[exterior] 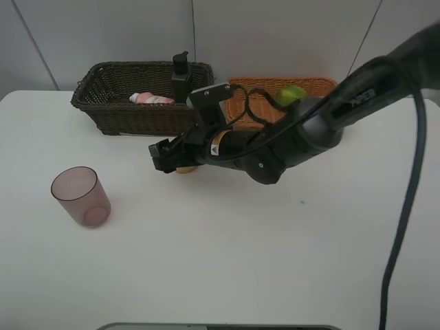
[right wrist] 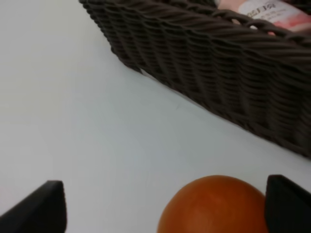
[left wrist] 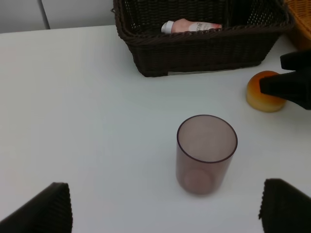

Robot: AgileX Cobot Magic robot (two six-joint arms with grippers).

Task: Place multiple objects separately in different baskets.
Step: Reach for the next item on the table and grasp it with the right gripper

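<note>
Our right jaws are spread, the orange fruit [right wrist: 214,206] nearer one of them — we centre it, then squeeze gently; left jaws spread too.

— Bright, even light from overhead?
— Yes. Only soft, faint shadows on the white surface [exterior: 227,254].
— Sharp throughout?
— Mostly. Slightly soft close up on the orange-red fruit [right wrist: 214,206], at 6 o'clock in the right wrist view.

right tool [exterior: 163,158] at orange fruit [exterior: 185,169] on surface [exterior: 240,261]. mauve cup [exterior: 81,196] upright, far left. pink bottle [exterior: 151,99] + black bottle [exterior: 181,77] in dark basket [exterior: 117,115]; green citrus [exterior: 292,94] in tan basket [exterior: 258,86].
</note>
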